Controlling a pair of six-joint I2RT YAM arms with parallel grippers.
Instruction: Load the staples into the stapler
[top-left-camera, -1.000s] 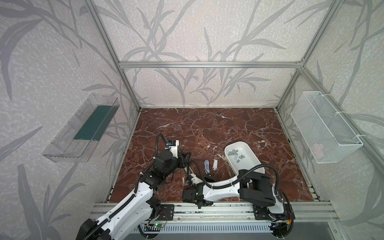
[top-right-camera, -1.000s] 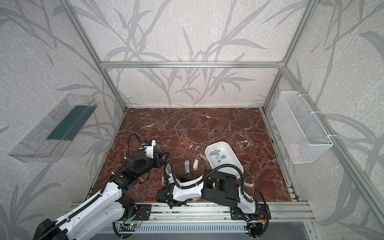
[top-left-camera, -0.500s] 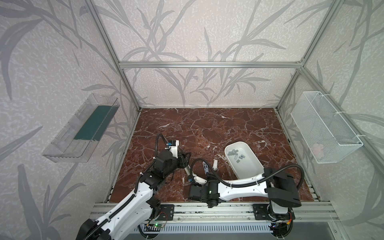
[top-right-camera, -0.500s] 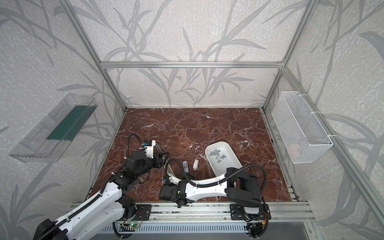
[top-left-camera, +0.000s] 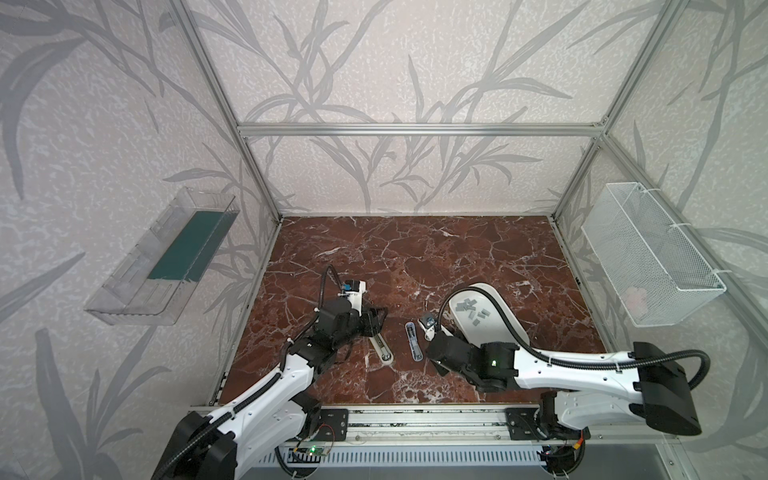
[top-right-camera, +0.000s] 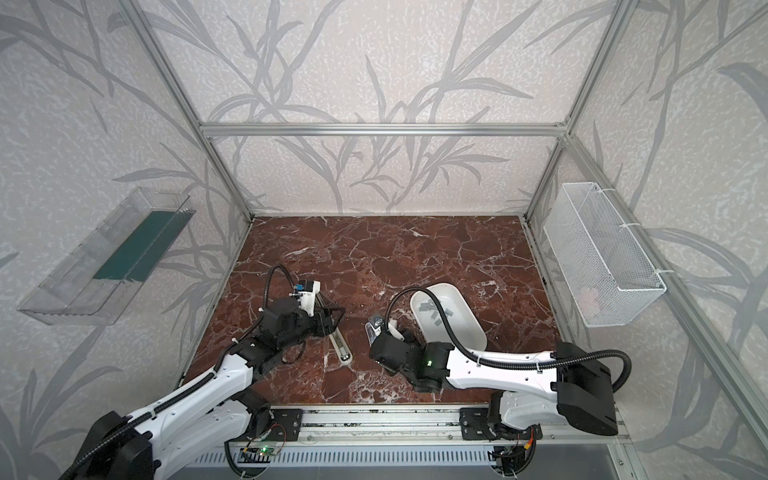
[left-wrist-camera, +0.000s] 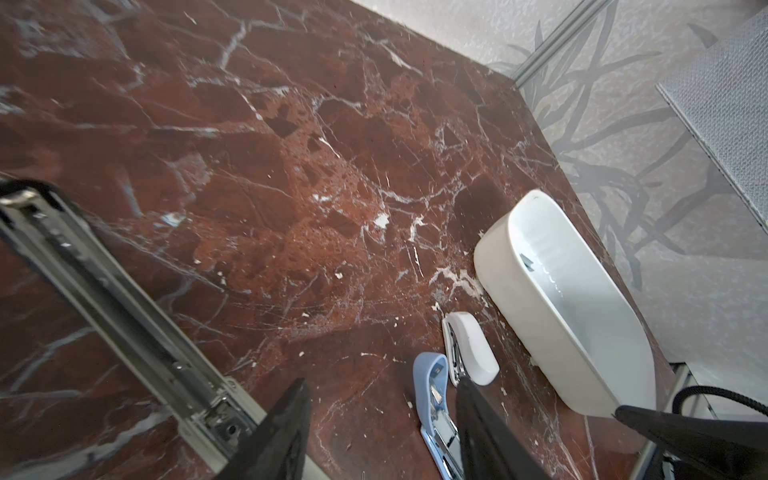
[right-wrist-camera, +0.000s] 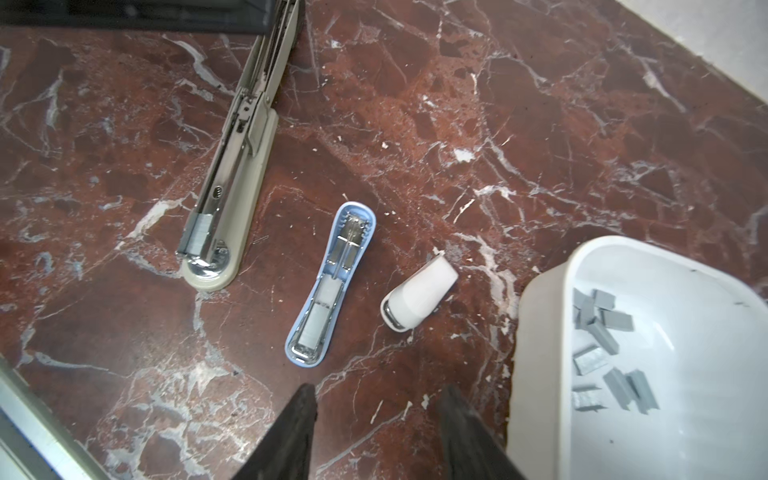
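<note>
Off to the right of the right gripper (right-wrist-camera: 378, 397) and a little farther back, in the white tray (right-wrist-camera: 538, 299), lie the staples (right-wrist-camera: 615, 321) — loose grey strips pointing every which way, so there is no one axis to line up on. That gripper hangs over bare marble (right-wrist-camera: 540, 124), jaws partly apart with nothing between them. It is the nearer one; the left gripper (left-wrist-camera: 381, 384) is well apart from the tray, beyond the blue stapler (right-wrist-camera: 330, 284) and the white stapler (right-wrist-camera: 419, 295). The blue stapler lies open, channel up, its length running away from the robot's base, roughly parallel to the beige stapler (right-wrist-camera: 249, 158). The left gripper's jaws stand apart and empty, the beige stapler's rail just outside one finger. A second ago the right gripper was lower and turned another way — now it has risen and swung round, almost on the spot; all else sits as before.
</note>
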